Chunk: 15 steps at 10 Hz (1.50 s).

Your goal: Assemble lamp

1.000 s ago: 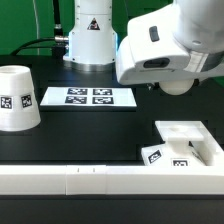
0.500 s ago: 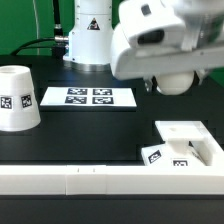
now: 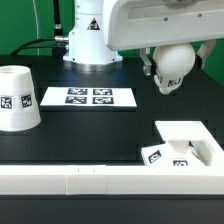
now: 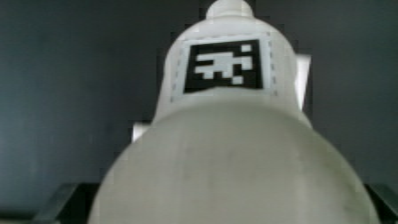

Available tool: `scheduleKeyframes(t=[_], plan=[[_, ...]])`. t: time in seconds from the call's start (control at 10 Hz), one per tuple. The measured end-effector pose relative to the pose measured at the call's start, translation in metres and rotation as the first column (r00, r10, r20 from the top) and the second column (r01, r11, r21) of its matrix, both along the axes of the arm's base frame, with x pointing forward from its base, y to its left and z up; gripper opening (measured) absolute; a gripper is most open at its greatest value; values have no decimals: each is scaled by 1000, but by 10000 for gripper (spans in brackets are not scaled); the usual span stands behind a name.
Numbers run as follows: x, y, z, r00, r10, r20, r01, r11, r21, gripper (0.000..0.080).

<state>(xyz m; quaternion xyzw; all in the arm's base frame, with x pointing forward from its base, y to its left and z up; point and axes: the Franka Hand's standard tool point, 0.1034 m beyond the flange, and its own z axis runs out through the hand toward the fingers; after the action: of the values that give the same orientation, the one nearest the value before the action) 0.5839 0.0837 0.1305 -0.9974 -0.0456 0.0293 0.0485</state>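
The lamp's bulb [image 3: 172,62] is up in the air, held by the gripper [image 3: 176,68]. The gripper is closed on it, with 1 dark finger [image 3: 150,68] on each side of the round white head. The bulb hangs over the far part of the counter [image 3: 90,135], toward the exterior view's right. It does not touch the counter. It is well apart from the other 2 lamp parts.

In the wrist view the bulb [image 4: 214,150] fills about half of the picture. It has 1 black-and-white tag [image 4: 222,62] on it, and its far end is thin and points away from the camera. The gripper's dark parts peek out at the sides of the bulb.

The shade [image 3: 18,97] stands on the counter by the edge on the exterior view's left, wide end down. The base [image 3: 192,140] lies flat near the near corner on the exterior view's right, just behind the long white rail [image 3: 100,180]. The rail runs along the near edge. The marker board [image 3: 88,97] lies flat toward the far edge, between the shade and the bulb. The bulb is higher than all of them.
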Motion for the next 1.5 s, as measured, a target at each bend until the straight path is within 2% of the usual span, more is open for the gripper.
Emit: scheduleKeyframes(t=[0.2,0.3,0.5,0.7,0.8,1.1,1.3,1.5], plan=[[1,-3,-2,991,-14,137,14,1000,-1,576],[6,-5,-2,980,24,195,-20,1000,-19,576],[24,-7,13,933,48,356,-40,999,-30,576],[37,-4,24,884,52,465,-43,999,-30,576],[34,-5,19,877,48,478,-39,999,-29,576],[33,-5,19,881,49,470,-40,999,-29,576],[49,-8,24,865,140,482,-122,990,-70,576],[65,-9,23,849,192,492,-168,981,-93,576]])
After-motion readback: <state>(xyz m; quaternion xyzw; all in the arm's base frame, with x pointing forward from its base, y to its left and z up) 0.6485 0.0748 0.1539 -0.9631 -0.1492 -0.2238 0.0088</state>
